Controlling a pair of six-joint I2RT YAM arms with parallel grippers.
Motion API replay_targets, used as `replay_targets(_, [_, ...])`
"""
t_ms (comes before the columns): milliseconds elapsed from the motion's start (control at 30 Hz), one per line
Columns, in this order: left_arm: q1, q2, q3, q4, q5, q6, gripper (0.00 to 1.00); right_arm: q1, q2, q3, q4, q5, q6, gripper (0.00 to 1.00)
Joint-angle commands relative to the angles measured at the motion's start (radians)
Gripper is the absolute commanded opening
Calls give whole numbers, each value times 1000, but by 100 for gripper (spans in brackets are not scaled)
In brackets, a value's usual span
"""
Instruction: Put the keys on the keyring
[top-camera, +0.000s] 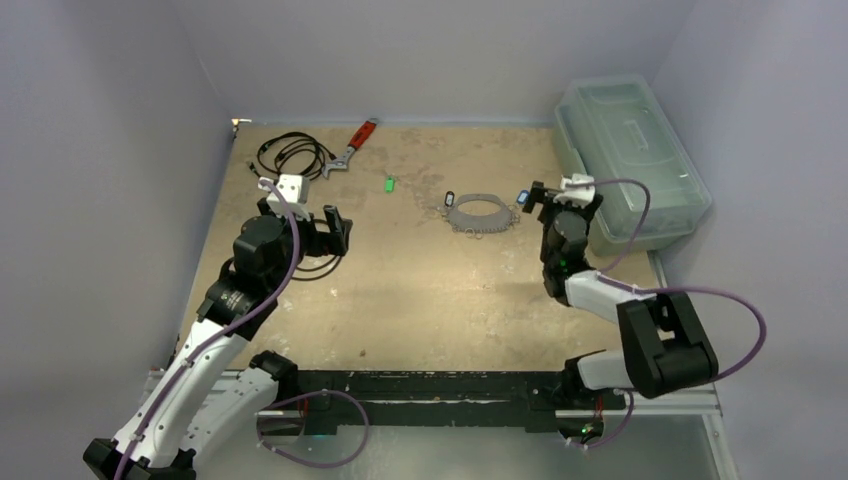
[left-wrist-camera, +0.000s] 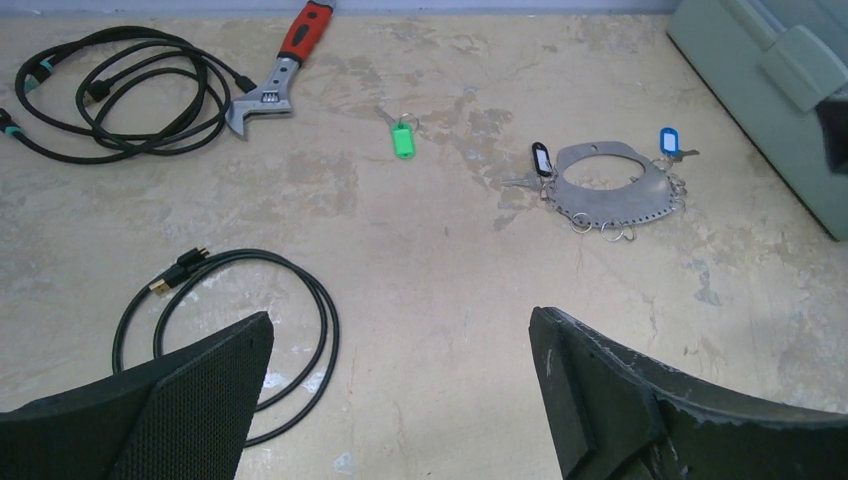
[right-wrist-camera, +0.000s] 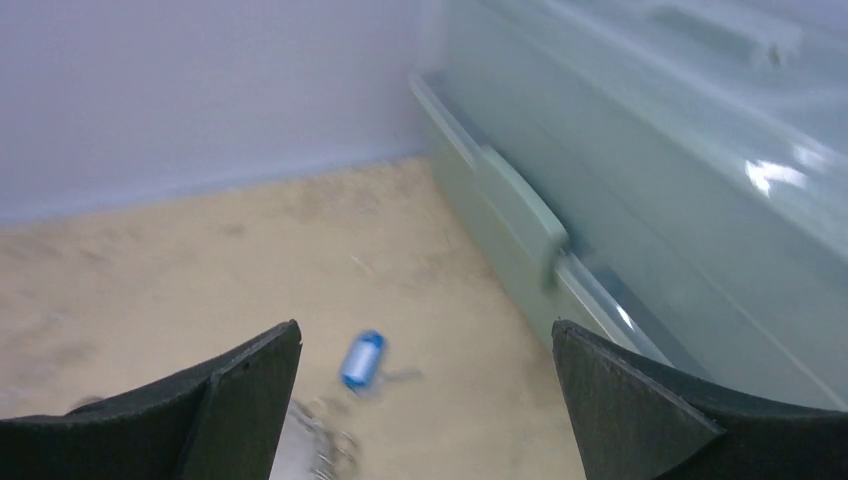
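On the bench (left-wrist-camera: 420, 270), the keyring (left-wrist-camera: 612, 208) lies with blue key (left-wrist-camera: 668, 141) and dark key (left-wrist-camera: 541, 160) at its edge, green key (left-wrist-camera: 403, 138) apart — left end effector (left-wrist-camera: 400, 318) and right end effector (right-wrist-camera: 425, 335) gape, released. Tiny keys could skid under wide fingers.

Three tiny metal keys: one green-tagged key (left-wrist-camera: 402, 138), one blue-tagged key (left-wrist-camera: 668, 140), one black-and-white-tagged key (left-wrist-camera: 541, 158). One flat grey metal keyring (left-wrist-camera: 610, 207) (its small dangling rings are too tiny to count). One red-handled wrench (left-wrist-camera: 275, 85). Two coils of black cable (left-wrist-camera: 205, 110) (left-wrist-camera: 325, 310). One pale green lidded plastic box (top-camera: 630, 150).
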Motion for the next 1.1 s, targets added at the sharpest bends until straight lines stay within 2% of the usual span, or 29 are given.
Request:
replay_targets(0, [8, -7, 28, 0, -14, 17, 99, 30, -121, 239, -384, -36, 165, 99])
replay_targets(33, [8, -7, 28, -2, -17, 16, 99, 28, -121, 257, -396, -98, 223, 99])
replay_targets(100, [8, -10, 25, -4, -27, 15, 97, 24, -97, 275, -410, -99, 390, 99])
replay_targets(133, [8, -12, 22, -2, -34, 15, 97, 15, -78, 294, -437, -149, 422, 99])
replay_targets(467, [10, 31, 32, -29, -77, -4, 99, 26, 106, 636, -795, -412, 441, 99])
replay_targets(767, [14, 16, 45, -50, -104, -2, 99, 70, 149, 761, -854, -678, 464, 99])
replay_targets(833, [14, -3, 39, -46, -117, 1, 99, 93, 192, 823, -903, -691, 459, 99])
replay_targets(933, [14, -21, 27, -34, -128, 4, 99, 125, 290, 936, -1007, -716, 447, 93])
replay_targets(1067, [14, -26, 23, -27, -125, 2, 99, 190, 414, 1108, -1169, -651, 423, 91])
